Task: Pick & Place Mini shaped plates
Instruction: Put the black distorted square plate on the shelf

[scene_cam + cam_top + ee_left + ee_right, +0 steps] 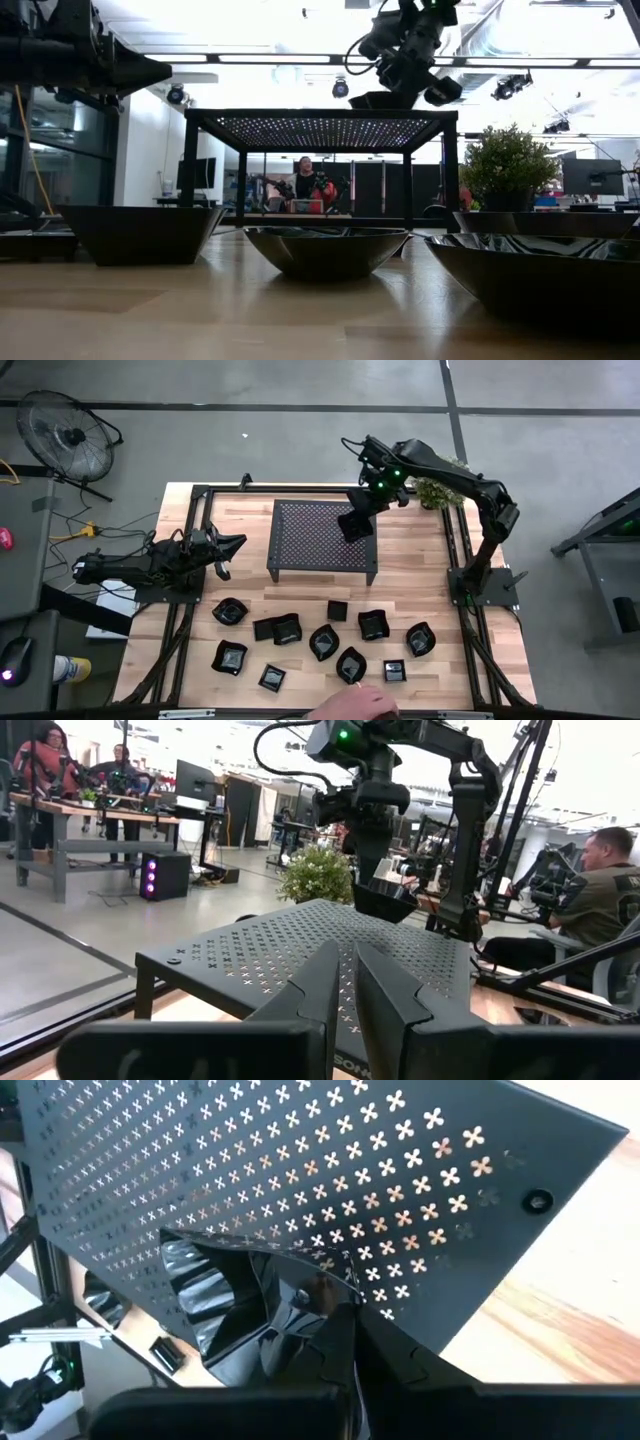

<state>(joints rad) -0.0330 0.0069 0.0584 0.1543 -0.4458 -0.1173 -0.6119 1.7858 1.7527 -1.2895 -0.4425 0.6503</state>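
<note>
The black perforated rack (310, 535) stands at the table's far middle. My right gripper (362, 510) is shut on one glossy black mini plate (356, 526), held just above the rack's right part (300, 1170). In the low view the plate (385, 99) hangs close over the rack's top. Several other mini plates (322, 642) rest on their bases on the wood near the front edge. My left gripper (238, 543) waits shut at the rack's left side, fingers (330, 990) pointing level toward it. My right gripper pinches the plate's rim (340, 1295) between its two fingers, at the edge nearest the wrist. The fingers come slanting down from the table's far right. The plate (385, 900) hangs below them, tilted, over the rack; whether its underside touches the rack I cannot tell.
A person's hand (355, 705) shows at the table's front edge. A potted plant (435, 490) stands at the far right corner, behind the right arm. Bare wood lies between the rack and the row of plates (325, 248).
</note>
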